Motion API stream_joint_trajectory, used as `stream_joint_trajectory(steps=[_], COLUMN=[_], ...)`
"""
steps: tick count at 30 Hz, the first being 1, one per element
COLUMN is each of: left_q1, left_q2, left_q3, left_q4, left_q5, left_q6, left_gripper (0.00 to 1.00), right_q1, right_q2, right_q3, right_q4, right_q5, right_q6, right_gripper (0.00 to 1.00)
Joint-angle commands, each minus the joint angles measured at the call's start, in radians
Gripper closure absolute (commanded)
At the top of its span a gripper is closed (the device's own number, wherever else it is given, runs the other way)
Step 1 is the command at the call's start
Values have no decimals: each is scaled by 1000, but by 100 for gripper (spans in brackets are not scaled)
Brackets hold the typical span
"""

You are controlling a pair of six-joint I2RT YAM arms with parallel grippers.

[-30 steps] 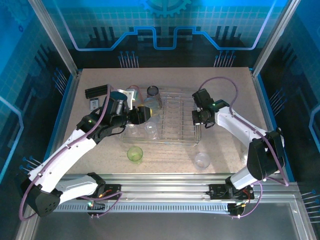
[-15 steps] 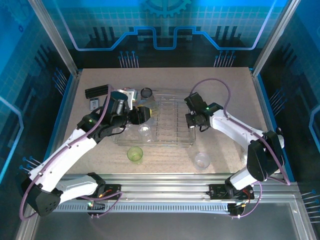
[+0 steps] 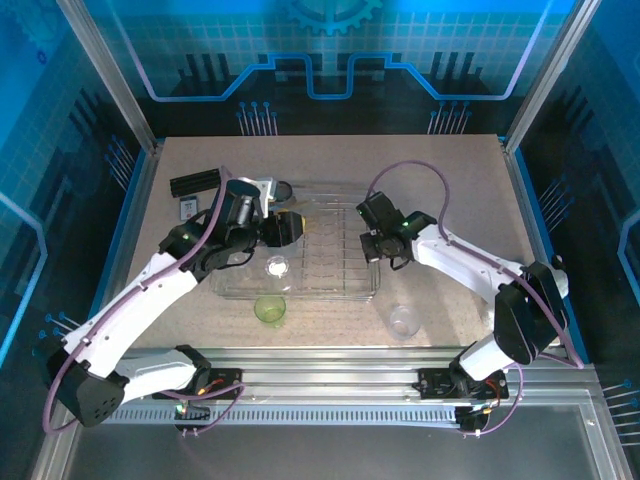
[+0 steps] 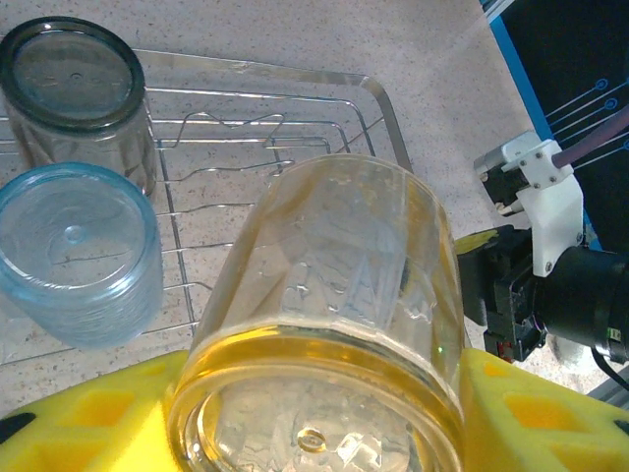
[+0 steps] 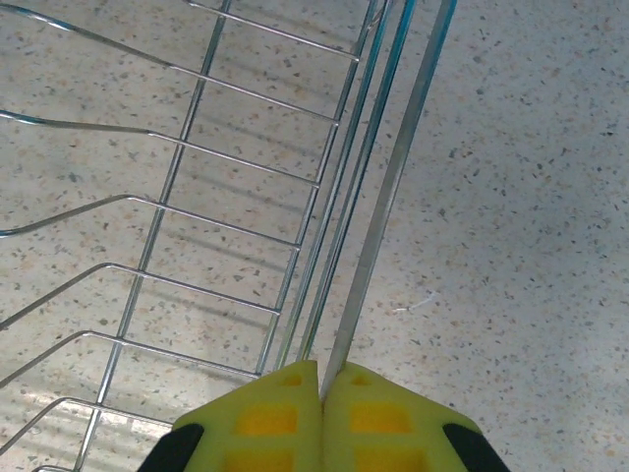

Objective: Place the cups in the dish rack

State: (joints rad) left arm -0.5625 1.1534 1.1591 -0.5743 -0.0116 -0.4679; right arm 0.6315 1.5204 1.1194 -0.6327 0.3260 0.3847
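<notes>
Leftward and slightly nearer is where the rectangular silver wire dish rack (image 3: 340, 262) is now lying compared with a second ago, and the right gripper (image 5: 321, 379) has travelled with it. Its yellow pads are pressing together on the thin wire of the rack's right rim, with no gap between them. The left gripper (image 3: 281, 228) is still hanging over the rack's left half, its yellow pads clamping a round translucent amber tumbler (image 4: 324, 324) of plastic by the base end, so that the cup is lying tilted above the wires.

Beyond it in the left wrist view, a pale blue tumbler (image 4: 79, 258) is standing base up on the rack, and a smoky grey tumbler (image 4: 75, 90) is standing just behind it at the rack's far edge. A small green tumbler (image 3: 269, 308) is keeping its earlier spot on the table (image 3: 450, 180), now just beside the rack's near edge. A clear tumbler (image 3: 403, 320) is resting apart near the right arm's base.

That table is speckled beige. A black ridged bar (image 3: 195, 182) is lying near its far left corner. Blue translucent enclosure walls (image 3: 90, 90) on aluminium posts are surrounding it.
</notes>
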Motion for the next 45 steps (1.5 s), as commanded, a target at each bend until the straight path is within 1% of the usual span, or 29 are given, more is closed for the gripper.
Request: stream_joint_trajectory(steps=[1, 16, 21, 24, 27, 29, 32, 39, 45], left_q1=[-6, -5, -7, -7, -9, -14, -31, -84, -123], left_q2=[9, 26, 36, 46, 67, 90, 141, 326, 501], left_q3=[42, 48, 62, 77, 109, 141, 206, 411, 594], left_q4=[-14, -40, -54, -68, -91, -117, -177, -383, -515], left_q5=[-9, -8, -6, -8, -7, -9, -21, -62, -106], left_q6=[18, 11, 16, 19, 23, 31, 48, 86, 128], left_gripper=[86, 85, 86, 86, 86, 86, 85, 87, 90], right_q1=[52, 118, 121, 119, 112, 103, 89, 21, -80], right_q2=[-36, -55, -68, -94, -119, -140, -183, -373, -568], right_q3=[-28, -53, -52, -53, -49, -41, -29, -63, -179], right_q4=[39, 94, 89, 105, 108, 98, 77, 71, 111], right_q5=[-55, -47, -57, -62, -67, -68, -56, 20, 53], right_q6=[-40, -30, -37, -46, -44, -45, -53, -81, -126], right_gripper=[100, 100, 99, 93, 80, 68, 59, 54, 52])
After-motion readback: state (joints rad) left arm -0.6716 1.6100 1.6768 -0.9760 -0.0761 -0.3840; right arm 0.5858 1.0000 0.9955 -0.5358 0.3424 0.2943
